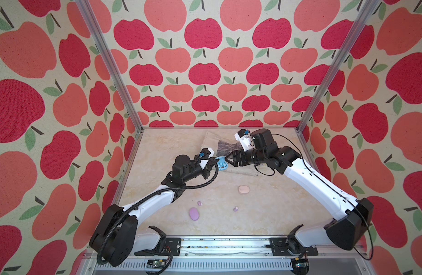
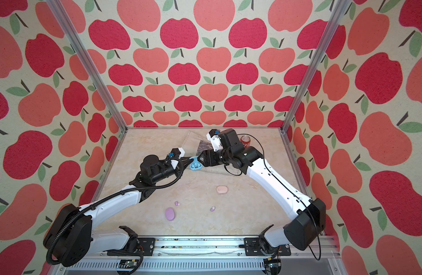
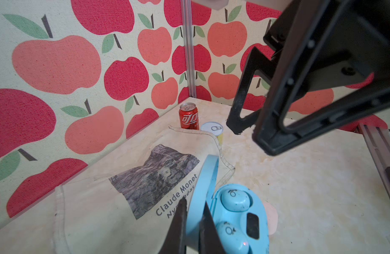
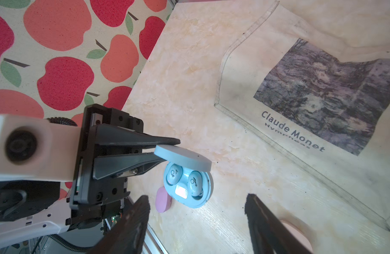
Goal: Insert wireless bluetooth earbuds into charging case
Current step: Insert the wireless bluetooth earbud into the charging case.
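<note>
While the left gripper stays out of the wells and clamps only the raised lid of the blue case, both blue earbuds sit seated inside (small light glowing by one bud). The right gripper hovers by the case, jaws spread wide, nothing held. Nearer the robot base lie a closed lilac case, one lilac earbud just beside it, another lilac earbud apart, then a closed pink case; no pink buds are visible. Judgement: the buds look tiny, light, hard and glossy, so likely to pop out of a pinch; grip across the broad sides, softly. The hinged lid looks thin and easy to strain. The table is smooth marble-look, so buds may skid. A tote bag and two cans sit at the back, and apple-print walls close in on three sides.
</note>
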{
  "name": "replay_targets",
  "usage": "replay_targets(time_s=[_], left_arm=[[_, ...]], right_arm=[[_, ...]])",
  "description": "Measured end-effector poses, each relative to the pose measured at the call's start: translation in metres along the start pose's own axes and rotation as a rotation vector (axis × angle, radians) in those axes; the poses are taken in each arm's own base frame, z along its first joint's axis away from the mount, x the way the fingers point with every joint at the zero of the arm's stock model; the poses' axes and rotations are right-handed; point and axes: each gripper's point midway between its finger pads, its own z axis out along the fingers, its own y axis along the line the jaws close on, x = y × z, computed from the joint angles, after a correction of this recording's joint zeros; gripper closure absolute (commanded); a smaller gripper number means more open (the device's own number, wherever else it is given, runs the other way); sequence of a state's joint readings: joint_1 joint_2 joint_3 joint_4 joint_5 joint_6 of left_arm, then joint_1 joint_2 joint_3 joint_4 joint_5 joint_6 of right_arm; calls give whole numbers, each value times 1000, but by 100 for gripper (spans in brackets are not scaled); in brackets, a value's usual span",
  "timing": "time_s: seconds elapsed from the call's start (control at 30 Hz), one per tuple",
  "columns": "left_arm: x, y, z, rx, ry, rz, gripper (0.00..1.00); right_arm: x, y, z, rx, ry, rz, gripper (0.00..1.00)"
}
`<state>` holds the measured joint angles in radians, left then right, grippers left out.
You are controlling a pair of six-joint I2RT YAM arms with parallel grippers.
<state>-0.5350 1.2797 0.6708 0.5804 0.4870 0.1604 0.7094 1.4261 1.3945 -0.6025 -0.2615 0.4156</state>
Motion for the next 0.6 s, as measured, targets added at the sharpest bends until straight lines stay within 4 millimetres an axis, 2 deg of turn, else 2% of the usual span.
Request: replay_targets(time_s=[0.27, 0.43, 0.6], left_arm=[[6, 2, 6, -2, 14, -7, 100], [3, 0, 7, 1, 2, 0, 100], [5, 0, 8, 0, 3, 1, 100]], right_arm=[[12, -11, 20, 31, 53, 14, 27], [20, -15, 37, 37, 92, 20, 27], [21, -17, 40, 39, 98, 24, 27]])
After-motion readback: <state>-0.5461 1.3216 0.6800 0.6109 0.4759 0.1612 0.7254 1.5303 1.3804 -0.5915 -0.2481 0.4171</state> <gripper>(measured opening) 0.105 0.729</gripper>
